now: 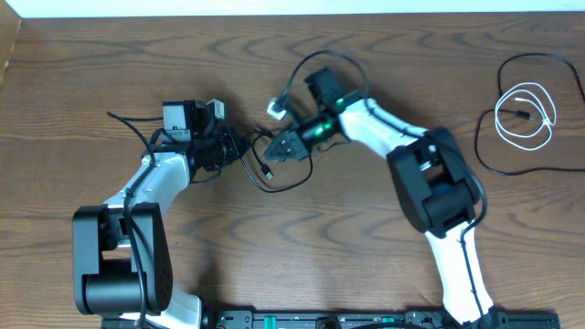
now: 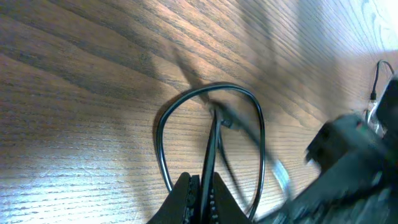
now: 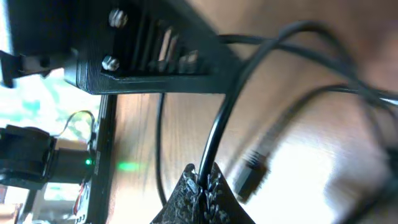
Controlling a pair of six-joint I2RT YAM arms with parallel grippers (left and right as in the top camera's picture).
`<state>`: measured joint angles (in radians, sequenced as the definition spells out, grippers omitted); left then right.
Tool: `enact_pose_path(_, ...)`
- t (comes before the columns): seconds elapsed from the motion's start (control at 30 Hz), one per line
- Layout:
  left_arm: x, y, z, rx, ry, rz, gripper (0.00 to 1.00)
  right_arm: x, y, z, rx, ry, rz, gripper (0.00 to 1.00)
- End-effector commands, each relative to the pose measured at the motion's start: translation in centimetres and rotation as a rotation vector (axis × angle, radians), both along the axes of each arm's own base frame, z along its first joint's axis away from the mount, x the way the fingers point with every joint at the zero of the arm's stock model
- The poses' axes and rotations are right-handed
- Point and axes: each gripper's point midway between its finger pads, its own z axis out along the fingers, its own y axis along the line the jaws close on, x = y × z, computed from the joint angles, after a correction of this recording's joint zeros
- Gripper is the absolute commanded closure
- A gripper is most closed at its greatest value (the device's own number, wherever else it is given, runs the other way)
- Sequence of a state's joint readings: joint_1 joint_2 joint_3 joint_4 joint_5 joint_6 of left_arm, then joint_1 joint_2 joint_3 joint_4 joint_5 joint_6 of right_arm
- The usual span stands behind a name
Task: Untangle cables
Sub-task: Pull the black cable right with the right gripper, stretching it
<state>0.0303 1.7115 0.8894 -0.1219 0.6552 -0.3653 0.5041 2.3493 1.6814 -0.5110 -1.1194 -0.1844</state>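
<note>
A thin black cable lies in a loose loop at the table's middle, between my two grippers. My left gripper is shut on one strand of it; in the left wrist view the jaws pinch the cable, which loops out ahead. My right gripper faces the left one and is shut on another strand; the right wrist view shows the black cable rising out of the closed jaws, with a small plug beside it. A white cable lies coiled at the far right.
Another thin black cord curves round the white coil at the far right. A small white piece sits just behind the right gripper. The left arm's base and right arm's base stand near the front edge.
</note>
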Motion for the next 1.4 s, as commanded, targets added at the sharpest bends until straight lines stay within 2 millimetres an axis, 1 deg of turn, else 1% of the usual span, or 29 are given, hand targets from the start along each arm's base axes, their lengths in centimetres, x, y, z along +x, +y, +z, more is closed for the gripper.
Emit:
enact_pose_path(0.0,0.0,-0.4,0.2,-0.027,-0.018,-0.034,0.92,2.1,-2.2,3.3,0.051,-0.004,-0.061,0.99)
enact_pose_path(0.1,-0.1,-2.2,1.9,-0.108,-0.099,-0.148,0.92,3.5,-3.6,4.0,0.04,0.012,-0.12,0.99)
enact_pose_path(0.13,-0.2,-2.7,2.5,-0.137,-0.129,-0.189,0.92,3.9,-4.0,3.9,0.034,0.019,-0.136,0.99)
enact_pose_path(0.23,-1.3,-4.9,5.1,-0.262,-0.252,-0.358,0.92,5.3,-5.5,3.2,-0.021,0.049,-0.209,0.99)
enact_pose_path(0.37,-2.5,-6.2,7.3,-0.37,-0.354,-0.489,0.91,6.6,-6.8,1.9,-0.107,0.067,-0.297,0.99)
enact_pose_path(0.47,-3.2,-6.6,8.2,-0.412,-0.395,-0.539,0.91,8.2,-8.3,0.2,-0.224,0.069,-0.405,0.99)
enact_pose_path(0.53,-3.2,-6.7,8.4,-0.419,-0.403,-0.547,0.91,9.2,-9.8,-1.2,-0.321,0.076,-0.494,0.99)
enact_pose_path(0.63,-3.2,-6.7,8.4,-0.419,-0.403,-0.547,0.91,10.3,-12.8,-3.3,-0.485,0.067,-0.614,0.99)
enact_pose_path(0.77,-3.2,-6.7,8.3,-0.418,-0.403,-0.546,0.91,10.6,-16.9,-5.4,-0.685,0.045,-0.708,0.99)
enact_pose_path(0.87,-3.2,-6.7,8.4,-0.416,-0.407,-0.546,0.91,10.5,-19.5,-6.2,-0.794,0.038,-0.753,0.99)
enact_pose_path(0.97,-3.2,-6.7,8.4,-0.416,-0.406,-0.546,0.91,10.6,-21.1,-6.5,-0.837,0.045,-0.777,0.99)
enact_pose_path(1.2,-3.1,-6.7,8.3,-0.415,-0.406,-0.546,0.91,11.1,-23.3,-6.7,-0.878,0.042,-0.823,0.99)
enact_pose_path(1.37,-2.6,-6.3,7.6,-0.364,-0.396,-0.519,0.91,11.8,-26.0,-6.9,-0.999,-0.025,-0.887,0.99)
